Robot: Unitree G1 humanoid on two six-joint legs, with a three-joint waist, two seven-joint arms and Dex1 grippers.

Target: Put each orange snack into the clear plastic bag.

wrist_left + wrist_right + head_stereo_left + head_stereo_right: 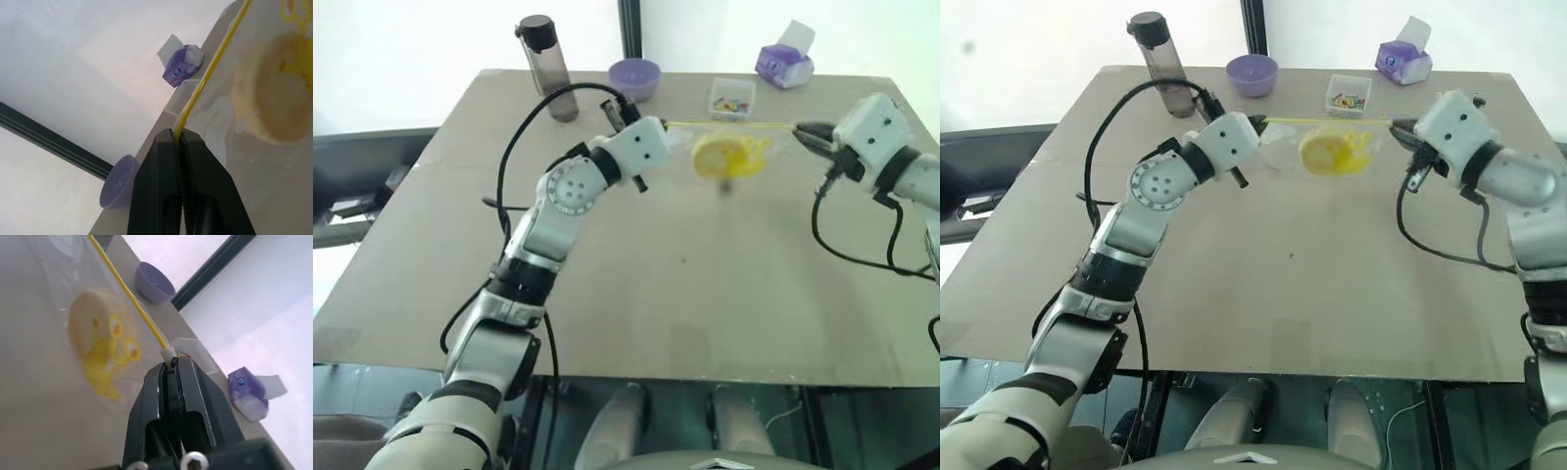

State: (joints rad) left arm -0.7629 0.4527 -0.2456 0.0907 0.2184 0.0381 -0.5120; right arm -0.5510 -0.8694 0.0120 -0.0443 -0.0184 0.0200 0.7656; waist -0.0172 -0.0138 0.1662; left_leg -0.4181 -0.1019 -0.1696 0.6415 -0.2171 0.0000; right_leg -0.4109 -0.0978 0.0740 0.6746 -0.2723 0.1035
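The clear plastic bag (751,147) hangs above the table, its yellow mouth strip (734,124) stretched taut between my two grippers. My left gripper (663,124) is shut on one end of the strip (215,68), and my right gripper (800,130) is shut on the other end (132,298). An orange snack (715,155) sits inside the bag, hanging just below the strip between the grippers. Through the plastic, the round snack shows in the left wrist view (274,98) and in the right wrist view (95,338).
Along the far edge of the grey table (656,294) stand a dark bottle (546,67), a purple bowl (634,76), a small clear box of coloured bits (732,98) and a purple tissue pack (784,61).
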